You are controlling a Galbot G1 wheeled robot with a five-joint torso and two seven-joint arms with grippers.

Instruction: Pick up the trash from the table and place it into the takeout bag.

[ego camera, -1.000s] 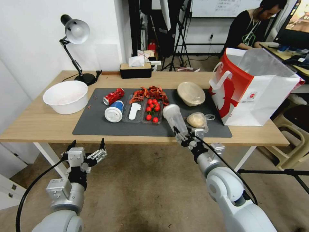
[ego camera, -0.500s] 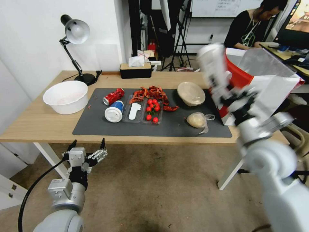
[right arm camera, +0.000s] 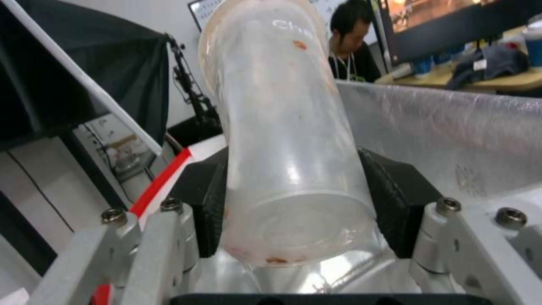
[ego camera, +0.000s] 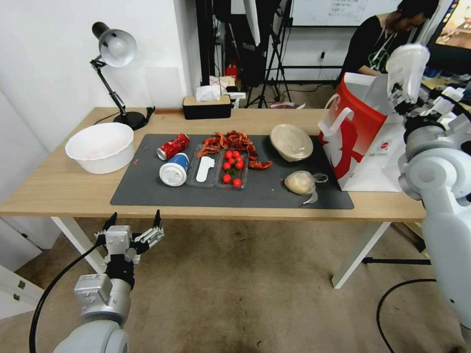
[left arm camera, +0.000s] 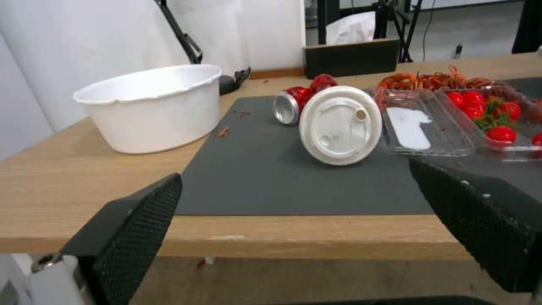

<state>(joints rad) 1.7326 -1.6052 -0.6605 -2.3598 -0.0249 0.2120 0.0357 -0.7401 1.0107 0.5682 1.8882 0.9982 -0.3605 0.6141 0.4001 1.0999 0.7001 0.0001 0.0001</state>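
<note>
My right gripper is shut on the clear plastic cup, holding it in the air over the open red and white takeout bag at the table's right end. In the right wrist view the black pads press both sides of the cup above the bag's silvery lining. On the dark mat lie a crushed red can, a blue-white lidded cup, a beige lidded bowl and a wrapped bun. My left gripper hangs open below the table's front edge.
A white basin and a desk lamp stand at the table's left end. A black tissue box sits at the back edge. Clear trays with cherry tomatoes and red crayfish shells lie mid-mat.
The right arm has swung the clear cup up from the front of the mat to a spot above the takeout bag. The left arm has stayed still.
</note>
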